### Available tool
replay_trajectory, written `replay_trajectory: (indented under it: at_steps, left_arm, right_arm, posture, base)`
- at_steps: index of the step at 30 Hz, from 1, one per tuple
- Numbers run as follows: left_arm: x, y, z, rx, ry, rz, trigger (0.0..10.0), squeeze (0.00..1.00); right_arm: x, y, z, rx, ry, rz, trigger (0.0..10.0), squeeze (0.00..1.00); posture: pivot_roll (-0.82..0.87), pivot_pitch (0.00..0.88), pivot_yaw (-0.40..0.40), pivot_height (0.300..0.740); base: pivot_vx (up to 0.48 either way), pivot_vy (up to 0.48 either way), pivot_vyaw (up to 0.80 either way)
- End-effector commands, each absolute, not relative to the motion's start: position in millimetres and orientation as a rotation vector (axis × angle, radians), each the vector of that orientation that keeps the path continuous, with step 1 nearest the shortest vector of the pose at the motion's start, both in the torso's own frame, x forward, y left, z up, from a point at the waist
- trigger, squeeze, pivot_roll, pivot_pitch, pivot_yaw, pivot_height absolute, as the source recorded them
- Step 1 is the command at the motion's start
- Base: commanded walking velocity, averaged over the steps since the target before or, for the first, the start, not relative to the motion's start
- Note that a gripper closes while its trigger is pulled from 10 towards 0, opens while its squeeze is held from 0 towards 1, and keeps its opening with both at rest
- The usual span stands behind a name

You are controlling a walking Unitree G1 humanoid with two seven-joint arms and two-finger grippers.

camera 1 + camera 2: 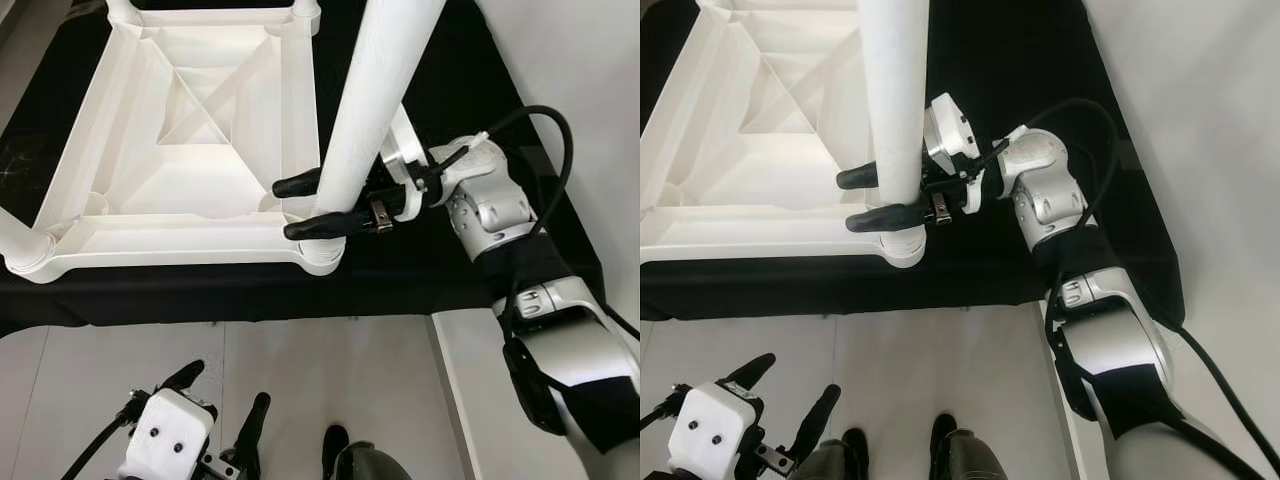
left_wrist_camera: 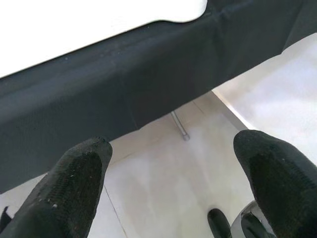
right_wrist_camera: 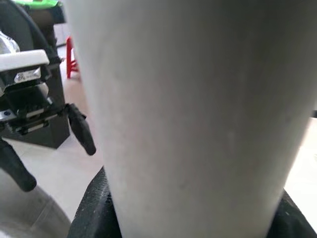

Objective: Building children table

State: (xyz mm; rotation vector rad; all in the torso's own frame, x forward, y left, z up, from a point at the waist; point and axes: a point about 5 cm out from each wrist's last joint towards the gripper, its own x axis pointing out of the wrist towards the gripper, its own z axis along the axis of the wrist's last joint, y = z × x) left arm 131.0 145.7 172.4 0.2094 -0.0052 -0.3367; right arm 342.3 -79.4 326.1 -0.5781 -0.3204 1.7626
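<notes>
Right claw (image 1: 312, 207) clamps leg (image 1: 375, 95) at tabletop (image 1: 180, 130) corner.

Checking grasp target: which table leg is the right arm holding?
The near-right corner leg, standing in its socket with the right gripper closed around it. The near-left leg is untouched.

Bright, even overhead lighting; head views sharp. The white tabletop (image 1: 190, 130) and leg (image 1: 375, 95) are near overexposed against the black cloth (image 1: 420, 260), which keeps little detail. Soft shadows on the floor (image 1: 300, 380). Wrist views blur at close range: fingers (image 2: 74, 183) and leg surface out of focus.
</notes>
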Motion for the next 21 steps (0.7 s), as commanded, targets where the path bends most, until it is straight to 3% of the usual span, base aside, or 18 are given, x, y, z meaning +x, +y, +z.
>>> replay_trajectory:
  at_steps: [1, 10, 21]
  left_arm:
    - [128, 143, 171, 0.201, 0.001, -0.348, 10.0, 0.00]
    - [129, 142, 171, 0.199, -0.005, -0.343, 10.0, 0.00]
    - [130, 141, 171, 0.197, -0.013, -0.342, 10.0, 0.00]
  right_arm:
    - [346, -84, 291, -0.557, -0.126, 1.809, 10.0, 0.00]
    - [351, -78, 286, -0.506, -0.059, 1.801, 10.0, 0.00]
    - [369, -73, 279, -0.346, -0.065, 1.543, 10.0, 0.00]
  posture:
    - [0.05, 0.408, -0.094, 0.740]
    - [0.04, 0.407, -0.101, 0.740]
    - [0.03, 0.405, -0.101, 0.740]
  base:
    - [0.000, 0.000, 0.00]
    - [0.000, 0.000, 0.00]
    - [0.000, 0.000, 0.00]
